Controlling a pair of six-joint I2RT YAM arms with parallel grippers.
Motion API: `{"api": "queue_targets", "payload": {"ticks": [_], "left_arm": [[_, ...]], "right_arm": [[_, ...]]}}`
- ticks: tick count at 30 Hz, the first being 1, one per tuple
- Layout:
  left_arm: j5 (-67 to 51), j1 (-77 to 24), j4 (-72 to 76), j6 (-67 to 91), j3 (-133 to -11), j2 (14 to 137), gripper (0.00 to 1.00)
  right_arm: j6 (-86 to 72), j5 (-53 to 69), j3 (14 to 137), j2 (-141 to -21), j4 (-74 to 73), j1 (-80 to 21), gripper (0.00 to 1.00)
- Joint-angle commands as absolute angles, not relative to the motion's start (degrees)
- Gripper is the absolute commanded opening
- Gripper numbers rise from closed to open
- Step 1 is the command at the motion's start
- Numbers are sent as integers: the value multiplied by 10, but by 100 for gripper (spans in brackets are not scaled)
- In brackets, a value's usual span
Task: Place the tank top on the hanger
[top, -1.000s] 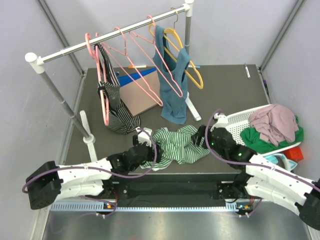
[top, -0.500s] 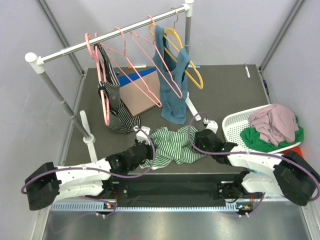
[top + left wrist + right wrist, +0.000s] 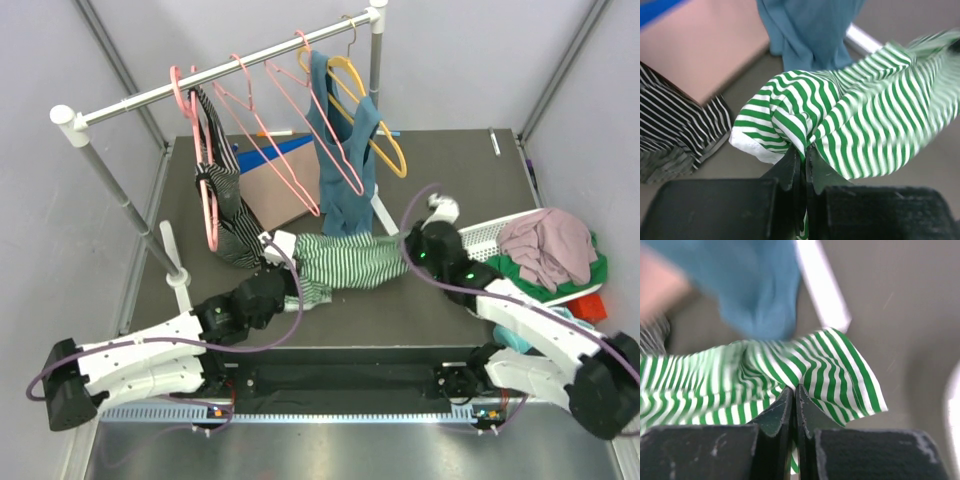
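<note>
My left pincer (image 3: 292, 278) is clamped on the left end of the top (image 3: 350, 262). In the left wrist view its fingers are pressed together on a bunched fold of green-striped cloth with a white hem. My right pincer (image 3: 412, 256) is clamped on the opposite end, and in the right wrist view a striped corner fans out to the right of the closed fingertips.

In the overhead view the top is stretched between the two pincers into a band across the middle of the frame. It is over the dark tabletop (image 3: 450, 180), though I cannot tell whether it touches it.

The hanger (image 3: 268, 152) hangs empty on the rail (image 3: 220, 75) in the upper left of the frame, among other thin pink ones and well apart from the top. A teal top (image 3: 340, 170) hangs on a yellow hanger (image 3: 385, 150) at upper centre, its hem just above the stretched band. A black-and-white garment (image 3: 225, 210) hangs at the left, just above my left pincer. A white basket (image 3: 480, 238) holding clothes sits at the right edge.
</note>
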State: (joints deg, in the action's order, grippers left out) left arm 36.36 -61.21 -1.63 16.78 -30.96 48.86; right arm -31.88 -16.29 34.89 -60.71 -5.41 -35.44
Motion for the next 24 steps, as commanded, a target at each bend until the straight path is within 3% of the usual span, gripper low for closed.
{"api": "queue_targets", "payload": {"ticks": [1, 2, 3, 5, 6, 8, 9, 12, 13, 15, 16, 21, 24], "left_arm": [[403, -618, -36, 91, -360, 475, 1], [398, -620, -36, 91, -363, 487, 3], [370, -626, -32, 91, -364, 495, 12], [324, -632, -5, 91, -360, 525, 41], [288, -639, -4, 92, -353, 537, 65], [279, -646, 25, 104, -350, 573, 80], [286, -655, 25, 121, -350, 583, 83], [317, -669, 21, 151, -334, 600, 89], [335, -671, 22, 162, -327, 599, 91], [353, -673, 20, 206, -294, 576, 92], [370, -673, 19, 220, -281, 552, 92], [441, -671, 3, 302, -199, 479, 98], [427, -632, -36, 329, -185, 465, 99]], "right_arm": [[-251, -175, 406, -529, -89, -272, 0], [-238, -172, 409, -526, -97, -243, 0], [-233, -164, 413, -526, -97, -230, 0], [-217, -160, 412, -533, -88, -194, 0], [-214, -153, 410, -539, -84, -183, 0], [-209, -147, 410, -563, -73, -153, 0], [-208, -133, 411, -572, -73, -145, 2], [-201, -93, 401, -575, -65, -142, 39], [-197, -78, 395, -557, -59, -142, 62], [-192, -26, 370, -529, -40, -144, 74], [-189, -12, 360, -493, -29, -148, 87], [-209, 47, 282, -389, -13, -225, 87], [-243, 32, 235, -352, 22, -310, 84]]}}
